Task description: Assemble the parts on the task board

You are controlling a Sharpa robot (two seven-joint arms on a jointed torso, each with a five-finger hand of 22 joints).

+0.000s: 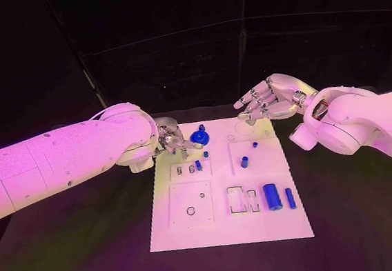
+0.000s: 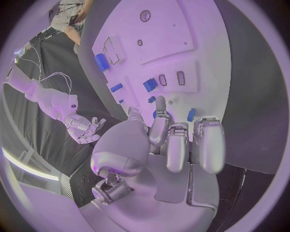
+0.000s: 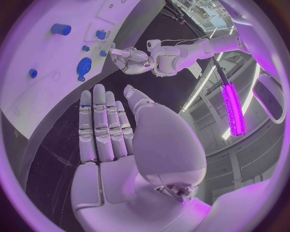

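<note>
The board, a white plate, lies in the middle of a black table, with darkness behind the table's far edge. Small blue parts sit across it: a round blue disc near the far edge, two short pegs standing toward the right side, and a thick blue cylinder with a thinner blue rod just beside it on the near right. Rectangular cut-outs lie next to the cylinder, and a square panel with a small ring takes up the near left.

The left hand is over the board's far left corner, its fingers curled downward just beside the blue disc. In the left wrist view its fingers bend toward the board near some small blue pieces; whether they pinch anything cannot be told.

The right hand hovers over the far right corner of the board, palm open, fingers straight and close together, holding nothing. The right wrist view shows those fingers stretched flat above the table's edge, well apart from the disc.
</note>
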